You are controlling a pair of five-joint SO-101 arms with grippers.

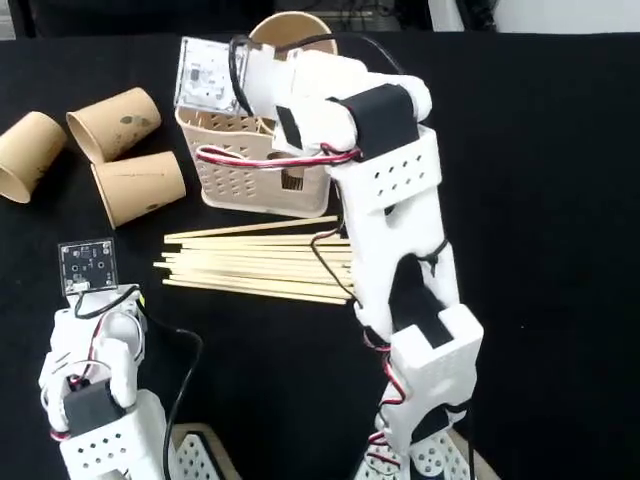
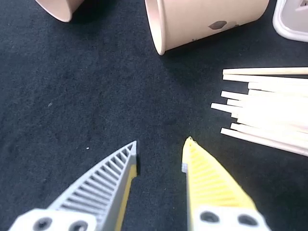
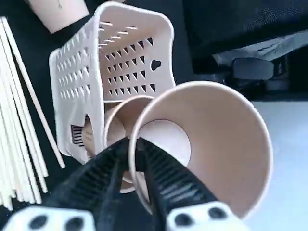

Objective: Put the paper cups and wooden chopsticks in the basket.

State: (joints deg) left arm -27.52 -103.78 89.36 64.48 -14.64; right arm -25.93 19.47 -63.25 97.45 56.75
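The right claw is clenched on the rim of a paper cup, 1 finger inside the wall and 1 outside, so the cup hangs tilted with its open mouth facing the wrist camera. In the high view this cup sits above the far edge of the white perforated basket, apart from it. Just beside the held cup, a second cup already lies inside the basket. The left claw is released, its grey and yellow fingers spread with nothing but the black table between them. 3 more cups lie on their sides on the table at the basket's left: 1 farthest out, 1 next to it and 1 nearest the basket, which is the one lying just ahead of the left claw and not touching it. The wooden chopsticks lie in a loose flat bundle on the table in front of the basket, their ends off to the yellow finger's side, clear of the claw.
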